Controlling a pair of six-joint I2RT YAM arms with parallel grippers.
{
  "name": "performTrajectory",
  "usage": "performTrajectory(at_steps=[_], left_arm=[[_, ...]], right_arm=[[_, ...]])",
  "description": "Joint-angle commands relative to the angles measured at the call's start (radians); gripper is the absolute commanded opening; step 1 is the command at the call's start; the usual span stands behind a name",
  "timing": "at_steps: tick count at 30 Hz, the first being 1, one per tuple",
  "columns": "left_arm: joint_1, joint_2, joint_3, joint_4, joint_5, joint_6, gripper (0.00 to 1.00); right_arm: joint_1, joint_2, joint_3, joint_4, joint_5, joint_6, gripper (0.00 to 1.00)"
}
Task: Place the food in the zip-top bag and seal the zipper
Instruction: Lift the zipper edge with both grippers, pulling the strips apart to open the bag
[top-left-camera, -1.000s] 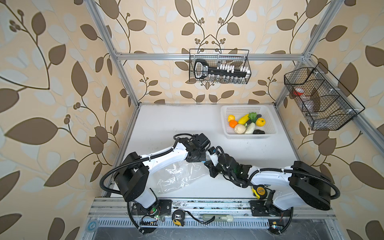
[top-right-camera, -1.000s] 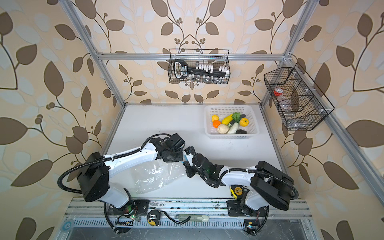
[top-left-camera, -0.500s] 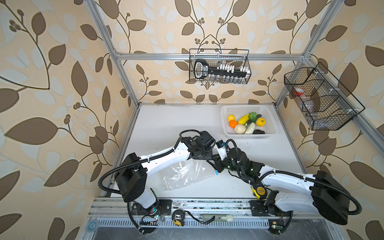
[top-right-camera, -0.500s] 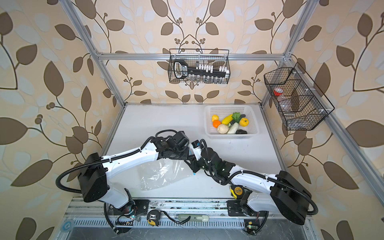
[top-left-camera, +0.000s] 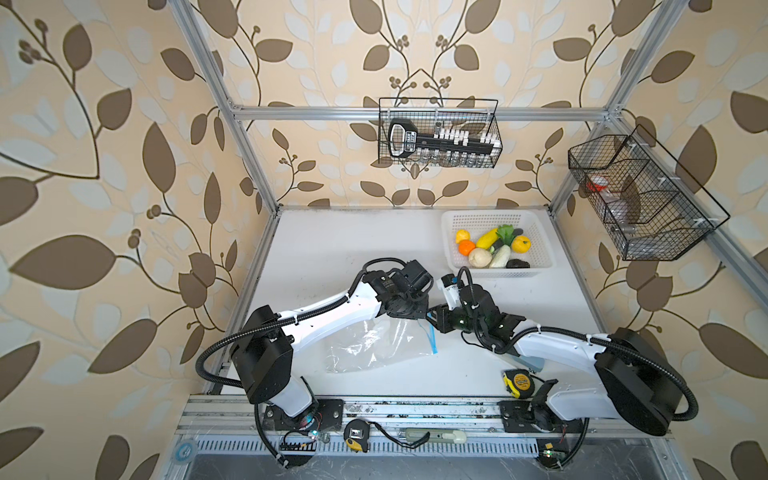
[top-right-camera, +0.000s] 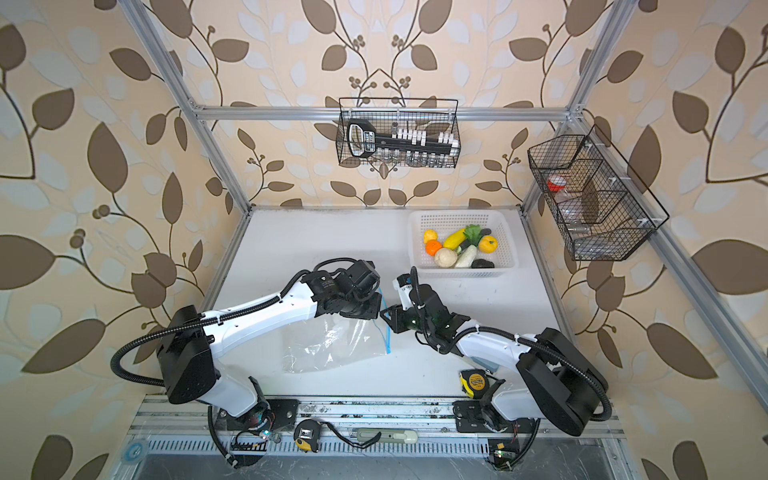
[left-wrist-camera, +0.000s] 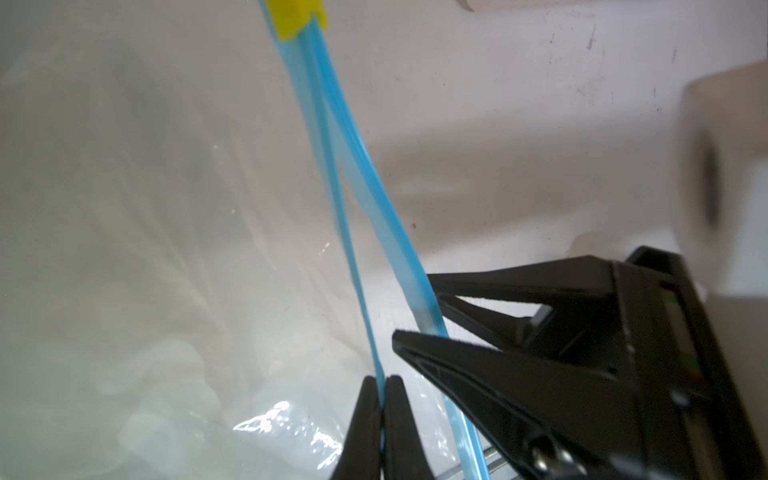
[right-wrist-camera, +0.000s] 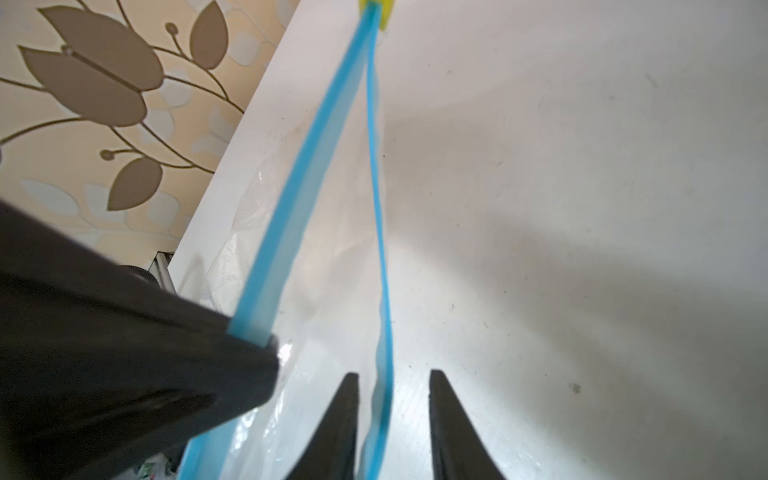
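Top views: in both, the zip-top bag (top-left-camera: 374, 345) lies on the white table (top-left-camera: 332, 249) between the two arms, toward the table's near edge. Its zipper (top-left-camera: 430, 338) runs along the side facing the right arm. That blue strip is the axis to mind. It runs from the grippers toward the near edge, so the mouth faces right and the clear body spreads left. The food (top-left-camera: 490, 249) all sits in the white basket (top-left-camera: 453, 218), well apart at the back right, and nothing is bagged yet. The left gripper (top-left-camera: 417, 318) and right gripper (top-left-camera: 434, 322) meet at the zipper's far end, but their jaws are too small to read here.

Left wrist view: your left gripper (left-wrist-camera: 380, 380) is pinched fully closed on one lip of the zipper (left-wrist-camera: 320, 124). The other lip bows away and passes between the right gripper's (left-wrist-camera: 415, 307) fingers. The yellow slider tab (left-wrist-camera: 295, 16) sits at the far end, where the two lips join.

Right wrist view: your right gripper (right-wrist-camera: 390, 376) stands partly open, straddling the thin lip (right-wrist-camera: 376, 166) without clamping it. Close on that lip alone and catch no film from the opposite wall. Then draw the two grippers apart across the zipper, not along it. Go gently, because the slider end likely anchors both lips, and a hard pull would probably drag the whole bag.
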Motion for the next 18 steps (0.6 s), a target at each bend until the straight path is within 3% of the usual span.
performTrajectory(at_steps=[1,18], left_arm=[[-0.011,-0.006,0.057,-0.042,0.0,0.033,0.0],[-0.011,-0.021,0.146,-0.147,-0.029,0.068,0.0]], right_arm=[[-0.001,0.037,0.033,0.011,-0.045,0.033,0.2],[0.013,0.146,0.053,0.09,-0.004,0.227,0.16]])
